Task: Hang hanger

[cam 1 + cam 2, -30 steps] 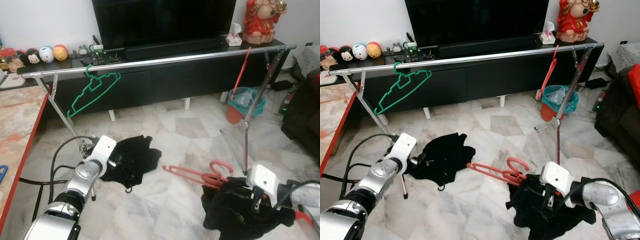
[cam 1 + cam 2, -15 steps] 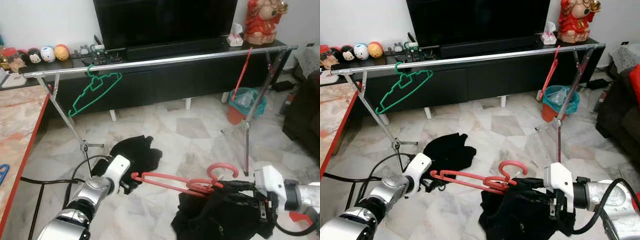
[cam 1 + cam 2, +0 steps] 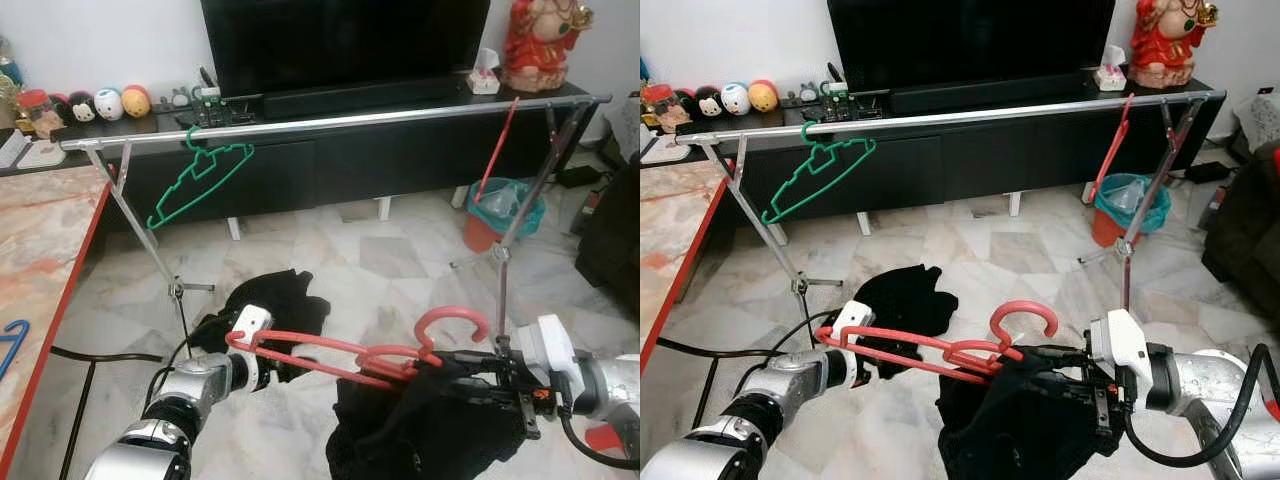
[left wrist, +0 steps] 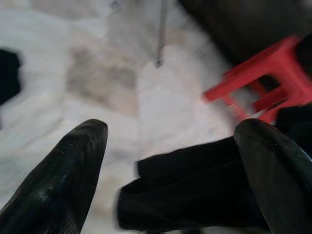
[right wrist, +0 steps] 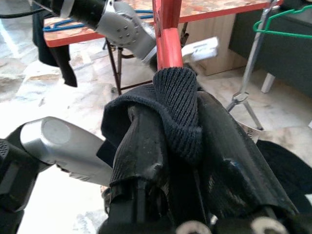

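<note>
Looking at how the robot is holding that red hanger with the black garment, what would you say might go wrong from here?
1. The black garment is bunched on one end of the red hanger, so it may slide off during the lift to the rail.
2. The right gripper pinches both cloth and hanger; the hold may slip.
3. The left gripper isn't holding the hanger's far tip, so the hanger may twist.

Both arms low and forward, left tool (image 4: 170, 161) open-fingered, right tool (image 5: 170, 161) clamped.
</note>
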You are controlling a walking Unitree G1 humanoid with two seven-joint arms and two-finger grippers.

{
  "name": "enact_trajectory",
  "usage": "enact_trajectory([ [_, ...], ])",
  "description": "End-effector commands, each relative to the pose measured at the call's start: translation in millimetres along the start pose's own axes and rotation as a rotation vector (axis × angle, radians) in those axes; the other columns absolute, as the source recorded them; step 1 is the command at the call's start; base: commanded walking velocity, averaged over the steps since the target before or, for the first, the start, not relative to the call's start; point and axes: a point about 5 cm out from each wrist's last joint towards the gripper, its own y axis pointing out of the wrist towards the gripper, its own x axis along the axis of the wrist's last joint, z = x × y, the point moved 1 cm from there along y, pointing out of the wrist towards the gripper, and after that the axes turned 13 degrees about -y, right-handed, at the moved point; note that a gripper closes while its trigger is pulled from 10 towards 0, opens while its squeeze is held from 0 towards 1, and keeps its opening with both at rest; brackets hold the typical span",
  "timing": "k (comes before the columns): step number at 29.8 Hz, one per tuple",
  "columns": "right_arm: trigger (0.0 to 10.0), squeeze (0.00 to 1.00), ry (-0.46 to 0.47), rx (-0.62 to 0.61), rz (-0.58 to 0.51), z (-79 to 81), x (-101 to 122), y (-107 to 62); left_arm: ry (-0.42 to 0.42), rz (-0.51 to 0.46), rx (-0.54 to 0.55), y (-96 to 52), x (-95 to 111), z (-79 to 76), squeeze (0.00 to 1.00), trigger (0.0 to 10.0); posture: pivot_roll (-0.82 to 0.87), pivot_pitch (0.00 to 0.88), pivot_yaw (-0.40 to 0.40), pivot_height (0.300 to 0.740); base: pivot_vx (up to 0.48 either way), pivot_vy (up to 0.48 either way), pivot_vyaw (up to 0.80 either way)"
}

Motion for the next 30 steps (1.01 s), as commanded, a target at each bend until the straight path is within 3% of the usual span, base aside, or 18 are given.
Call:
enact_trajectory([
  [1, 10.0, 0.0, -0.022, 0.046, -0.007, 3.0, 5.3, 3.8, -0.021, -0.018, -0.046, -2.0, 0.4, -1.8, 0.0, 10.0, -0.08, 0.0, 0.025, 0.74, 0.0, 0.0, 0.0],
  [3, 10.0, 0.0, -0.014, 0.07, 0.064, 5.6, -2.4, 1.7, -0.009, -0.01, -0.039, -2.8, -0.3, -0.8, 0.0, 10.0, -0.08, 0.0, 0.025, 0.74, 0.0, 0.0, 0.0],
  [4, 10.0, 0.0, -0.034, 0.097, 0.17, 8.3, -13.6, -2.1, -0.008, -0.006, -0.021, -4.4, -1.1, 1.9, 0.0, 10.0, -0.08, 0.0, 0.025, 0.74, 0.0, 0.0, 0.0],
  [7, 10.0, 0.0, -0.021, 0.118, 0.238, 11.2, -22.3, -9.4, 0.005, -0.002, 0.007, -7.5, -2.7, 5.9, 0.0, 10.0, -0.09, 0.0, 0.022, 0.74, 0.0, 0.0, 0.0],
  [15, 10.0, 0.0, -0.014, 0.12, 0.285, 12.4, -28.1, -13.9, 0.032, 0.002, 0.095, -11.9, -7.3, 14.6, 0.0, 10.0, -0.09, 0.0, 0.027, 0.74, 0.0, 0.0, 0.0],
  [17, 10.0, 0.0, -0.046, 0.186, 0.431, 19.2, -43.6, -17.0, 0.097, 0.036, 0.207, -14.2, -10.7, 23.0, 0.0, 10.0, -0.09, 0.0, 0.028, 0.74, 0.0, 0.0, 0.0],
  [18, 10.0, 0.0, -0.053, 0.199, 0.465, 20.2, -47.2, -18.2, 0.108, 0.039, 0.23, -14.8, -10.8, 24.7, 0.0, 10.0, -0.09, 0.0, 0.028, 0.74, 0.0, 0.0, 0.0],
  [19, 10.0, 0.0, -0.08, 0.237, 0.575, 22.4, -58.3, -23.5, 0.095, 0.026, 0.253, -15.7, -9.6, 26.7, 0.0, 10.0, -0.09, 0.0, 0.029, 0.74, 0.0, 0.0, 0.0],
  [20, 10.0, 0.0, -0.08, 0.237, 0.575, 22.4, -58.3, -23.5, 0.095, 0.026, 0.253, -15.7, -9.6, 26.7, 0.0, 10.0, -0.09, 0.0, 0.029, 0.74, 0.0, 0.0, 0.0],
  [21, 10.0, 0.0, -0.135, 0.343, 0.773, 28.6, -76.4, -38.0, 0.093, 0.007, 0.261, -15.4, -7.3, 26.7, 0.0, 10.0, -0.08, 0.0, 0.028, 0.74, 0.0, 0.0, 0.0],
  [25, 10.0, 0.0, -0.135, 0.338, 0.775, 27.6, -76.7, -38.0, 0.097, 0.008, 0.259, -15.1, -7.0, 26.4, 0.0, 10.0, -0.08, 0.0, 0.027, 0.74, 0.0, 0.0, 0.0],
  [30, 10.0, 0.0, -0.204, 0.41, 0.902, 24.9, -82.6, -48.2, 0.121, 0.031, 0.27, -14.0, -12.1, 26.5, 0.0, 10.0, -0.09, 0.0, 0.027, 0.74, 0.0, 0.0, 0.0],
])
